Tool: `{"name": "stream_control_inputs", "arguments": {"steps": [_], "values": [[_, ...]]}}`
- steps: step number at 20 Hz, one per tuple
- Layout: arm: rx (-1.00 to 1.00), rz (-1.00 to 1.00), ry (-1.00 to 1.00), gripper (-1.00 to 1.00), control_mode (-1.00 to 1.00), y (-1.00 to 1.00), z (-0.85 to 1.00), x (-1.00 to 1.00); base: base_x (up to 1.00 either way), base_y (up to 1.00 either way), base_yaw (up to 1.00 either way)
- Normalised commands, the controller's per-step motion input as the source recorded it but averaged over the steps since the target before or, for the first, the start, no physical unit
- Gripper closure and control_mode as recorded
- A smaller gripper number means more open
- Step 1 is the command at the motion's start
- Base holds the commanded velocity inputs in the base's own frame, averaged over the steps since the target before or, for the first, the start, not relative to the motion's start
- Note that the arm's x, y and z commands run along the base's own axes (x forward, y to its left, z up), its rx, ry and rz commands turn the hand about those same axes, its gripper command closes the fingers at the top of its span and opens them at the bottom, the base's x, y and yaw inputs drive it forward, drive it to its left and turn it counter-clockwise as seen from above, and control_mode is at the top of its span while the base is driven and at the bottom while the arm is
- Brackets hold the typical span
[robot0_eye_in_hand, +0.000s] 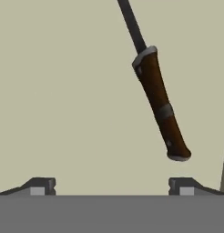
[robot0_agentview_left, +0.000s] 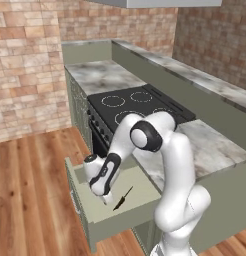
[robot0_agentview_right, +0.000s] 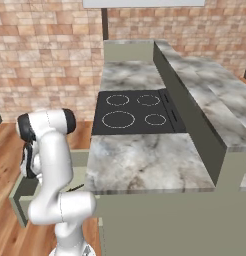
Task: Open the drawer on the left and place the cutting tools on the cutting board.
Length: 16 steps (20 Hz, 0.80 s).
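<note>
The shallow sage-green drawer stands pulled out under the marble surface, and the thin dark knife with a brown wooden handle lies flat on its floor. The claw hovers just above, its tips spread wide and holding nothing. In the hand view the knife lies toward 1 o'clock from the claw, its long axis running from 11 to 5 o'clock, handle end nearer.

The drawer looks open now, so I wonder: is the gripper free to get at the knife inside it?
Probably yes. The gripper hangs over the open drawer with jaws wide, and nothing lies between it and the knife, which sits slightly off to one side.
</note>
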Motion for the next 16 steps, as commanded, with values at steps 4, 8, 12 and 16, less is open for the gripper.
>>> {"name": "stream_control_inputs", "arguments": {"steps": [4,8,12,16], "values": [[-0.01,-0.01,0.0,-1.0,-1.0,-0.24,0.3,0.15,0.0,0.0,0.0],[-0.02,0.0,0.0,-1.0,-1.0,-0.32,0.0,0.0,0.0,0.0,0.0],[-0.01,0.04,0.0,-1.0,-1.0,-0.32,-0.16,0.01,0.0,0.0,0.0],[0.0,0.1,0.0,-1.0,-1.0,-0.31,-0.22,0.11,0.0,0.0,0.0]]}}
